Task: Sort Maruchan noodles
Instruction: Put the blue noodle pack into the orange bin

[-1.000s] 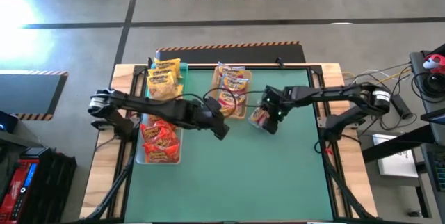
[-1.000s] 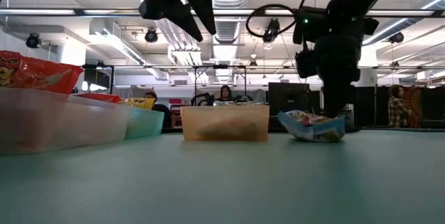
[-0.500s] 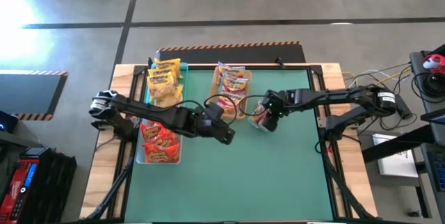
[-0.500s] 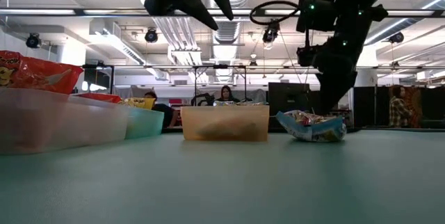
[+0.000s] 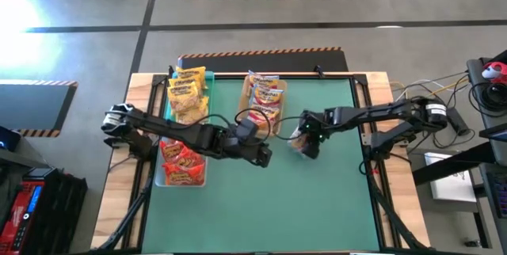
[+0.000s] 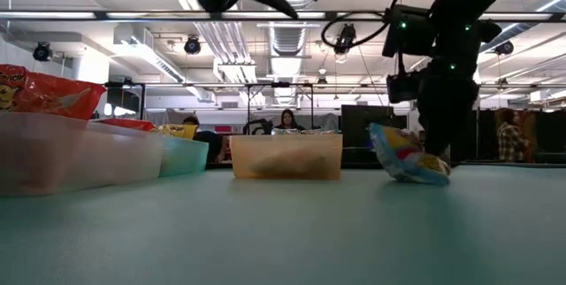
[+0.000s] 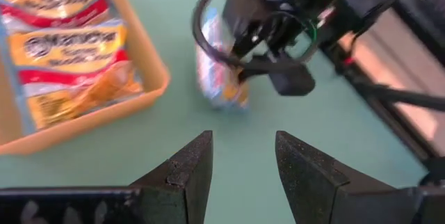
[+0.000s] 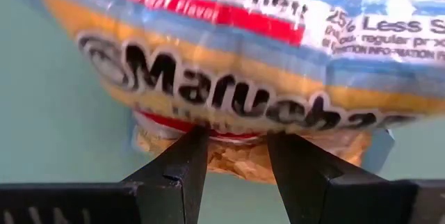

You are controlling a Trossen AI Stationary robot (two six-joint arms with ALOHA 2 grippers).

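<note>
since a second ago the left gripper [image 5: 266, 158] has slid further out over the green table [image 5: 317, 207], toward three o'clock, and now hangs high above the mat with its dark fingers [image 7: 188, 175] spread apart and nothing between them. over the same second the blue-edged ramen packet [image 5: 299, 138] has tipped up from lying flat; in the low view it stands tilted on one edge [image 6: 405, 154], touching the mat.

right gripper [image 5: 310, 146] is at that packet, just toward three o'clock of table centre. its wrist view shows the fingers [image 8: 182, 168] set around the packet's lower edge [image 8: 236, 106], partly apart, with the crinkled wrapper pinched between them.

sorted packets sit along the nine-to-twelve o'clock side. yellow packets [image 5: 187, 89] fill the teal tray [image 5: 207, 81] toward eleven o'clock. red packets [image 5: 182, 160] lie in the clear tray [image 5: 203, 182] at nine o'clock, just beside the left arm. orange-and-red packets [image 5: 264, 97] lie in the tan tray [image 5: 242, 97] at twelve o'clock, near the tilted packet but apart from it.

in the room beyond the table, a person [image 6: 286, 119] shows far off.
</note>
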